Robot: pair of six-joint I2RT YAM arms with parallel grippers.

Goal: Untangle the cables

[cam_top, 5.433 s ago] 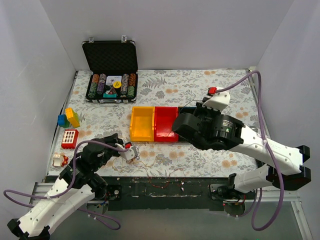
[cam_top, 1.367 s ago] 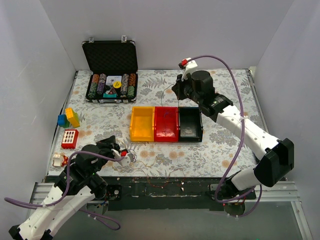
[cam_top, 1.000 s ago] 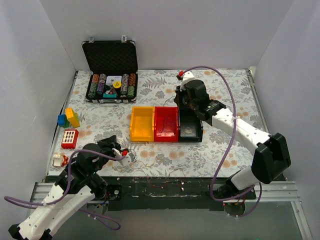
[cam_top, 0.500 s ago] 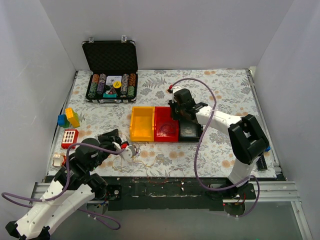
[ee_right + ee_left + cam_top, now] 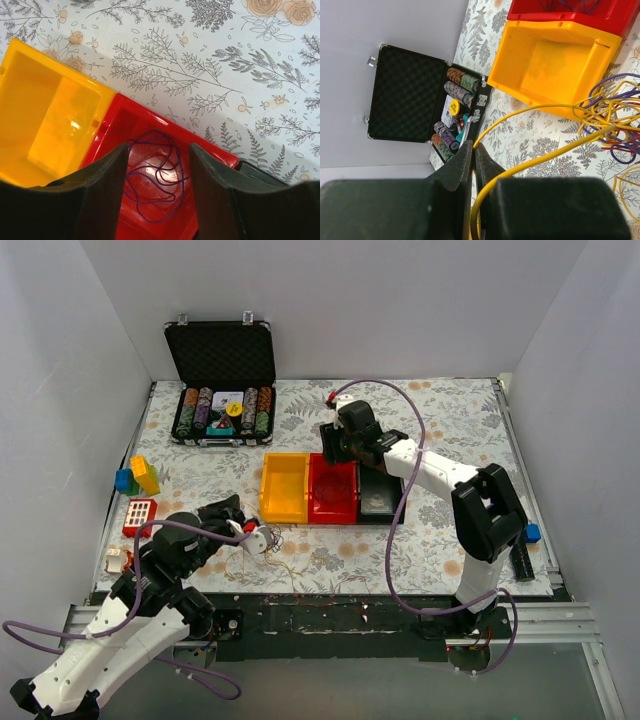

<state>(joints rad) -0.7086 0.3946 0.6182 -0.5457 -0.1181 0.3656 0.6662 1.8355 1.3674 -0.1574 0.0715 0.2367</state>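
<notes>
The right gripper [image 5: 157, 150] is hovering over the red bin [image 5: 332, 518] with its jaws spread and gripping nothing, and one purple cable [image 5: 155, 175] is lying loose inside that bin, so I am judging that the dropping of a freed strand is ending. The left gripper [image 5: 473, 150] is pinching one yellow cable [image 5: 535, 160] between jaws pressed together, just beside the knot [image 5: 615, 120] lying near the table's front edge; next the right arm is probably needing to reach the knot and pull one strand out gently. I am counting three bins, the red one, a yellow bin [image 5: 283, 487] and a black bin [image 5: 380, 502], while the knot's crossed strands are too tangled to count.
</notes>
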